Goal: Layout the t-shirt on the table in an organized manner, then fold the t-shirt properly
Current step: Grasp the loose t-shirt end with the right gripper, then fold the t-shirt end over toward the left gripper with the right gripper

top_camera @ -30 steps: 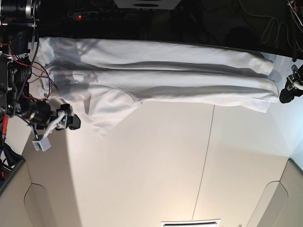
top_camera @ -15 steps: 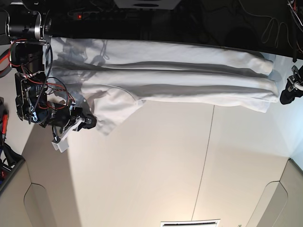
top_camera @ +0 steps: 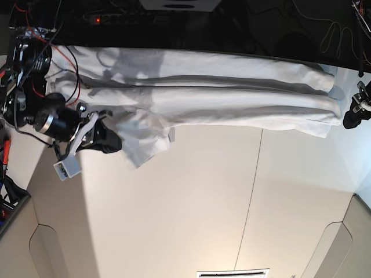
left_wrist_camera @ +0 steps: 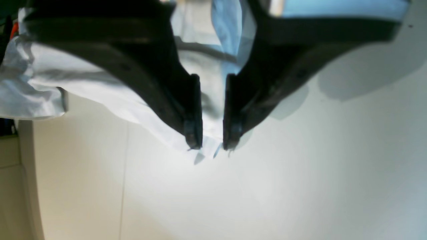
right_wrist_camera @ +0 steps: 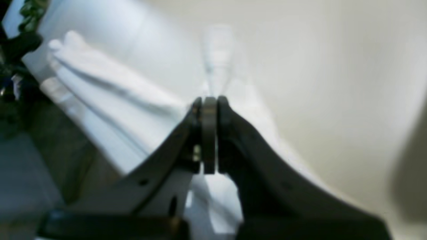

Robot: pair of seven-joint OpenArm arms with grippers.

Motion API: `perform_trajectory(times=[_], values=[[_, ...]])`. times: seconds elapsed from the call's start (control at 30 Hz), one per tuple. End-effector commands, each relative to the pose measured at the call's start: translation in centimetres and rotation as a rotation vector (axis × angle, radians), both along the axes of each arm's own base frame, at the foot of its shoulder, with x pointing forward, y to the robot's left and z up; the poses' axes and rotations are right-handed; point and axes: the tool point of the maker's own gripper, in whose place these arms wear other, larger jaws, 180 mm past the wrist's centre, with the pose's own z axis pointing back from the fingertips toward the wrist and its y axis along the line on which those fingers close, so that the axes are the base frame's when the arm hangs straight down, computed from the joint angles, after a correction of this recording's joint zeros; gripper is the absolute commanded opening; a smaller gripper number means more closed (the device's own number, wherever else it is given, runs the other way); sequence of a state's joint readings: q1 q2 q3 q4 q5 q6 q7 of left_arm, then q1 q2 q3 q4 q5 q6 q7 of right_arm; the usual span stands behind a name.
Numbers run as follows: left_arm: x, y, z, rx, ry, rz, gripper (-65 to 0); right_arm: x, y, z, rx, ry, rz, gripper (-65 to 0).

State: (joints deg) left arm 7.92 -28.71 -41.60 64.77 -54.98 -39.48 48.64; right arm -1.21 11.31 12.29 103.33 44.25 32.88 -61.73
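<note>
The white t-shirt (top_camera: 232, 101) lies as a long folded band along the table's (top_camera: 191, 208) far edge, with a sleeve flap (top_camera: 145, 142) hanging toward me at the left. My right gripper (top_camera: 116, 142) is at that flap's left edge. In the right wrist view its jaws are pressed together (right_wrist_camera: 209, 100), and a ridge of t-shirt fabric (right_wrist_camera: 217, 60) runs away from the tips. My left gripper (top_camera: 352, 116) hovers just off the hem corner at the right end. Its jaws (left_wrist_camera: 211, 140) stand narrowly apart above the t-shirt's corner (left_wrist_camera: 100, 90), pinching nothing.
Behind the table's far edge is a dark strip with cables and a red light (top_camera: 97, 20). A thin dark seam (top_camera: 252, 191) crosses the tabletop. Beige cut-out corners sit at the near left (top_camera: 49, 249) and near right (top_camera: 342, 249).
My right gripper has moved rightward to the sleeve flap and shut there; the flap has bunched and shifted slightly. The left arm has stayed still.
</note>
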Motion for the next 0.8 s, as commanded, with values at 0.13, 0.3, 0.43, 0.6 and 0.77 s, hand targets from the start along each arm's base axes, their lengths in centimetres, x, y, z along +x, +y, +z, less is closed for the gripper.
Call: perform_trajectory(times=[0.13,0.3,0.43,0.6,0.77], values=[[0.9,0.9,1.9,0.026,-0.055,-0.002,-50.1,-4.6,2.3,1.0,0.077,-0.001,0.035,-65.0],[0.9,0.9,1.9,0.026,-0.055,-0.002,-50.1,-8.2,3.1,-0.1,0.132,0.086,0.047,-65.0],[0.9,0.9,1.9,0.026,-0.055,-0.002,-50.1,-9.9,3.6,-0.8,0.154,0.134,0.055,-65.0],[0.9,0.9,1.9,0.026,-0.055,-0.002,-50.1,-12.0,4.8,-1.0,0.198,0.199,0.112,-65.0],[0.9,0.9,1.9,0.026,-0.055,-0.002,-50.1,-13.1,4.7,-1.7,0.167,0.245,0.143,-65.0]])
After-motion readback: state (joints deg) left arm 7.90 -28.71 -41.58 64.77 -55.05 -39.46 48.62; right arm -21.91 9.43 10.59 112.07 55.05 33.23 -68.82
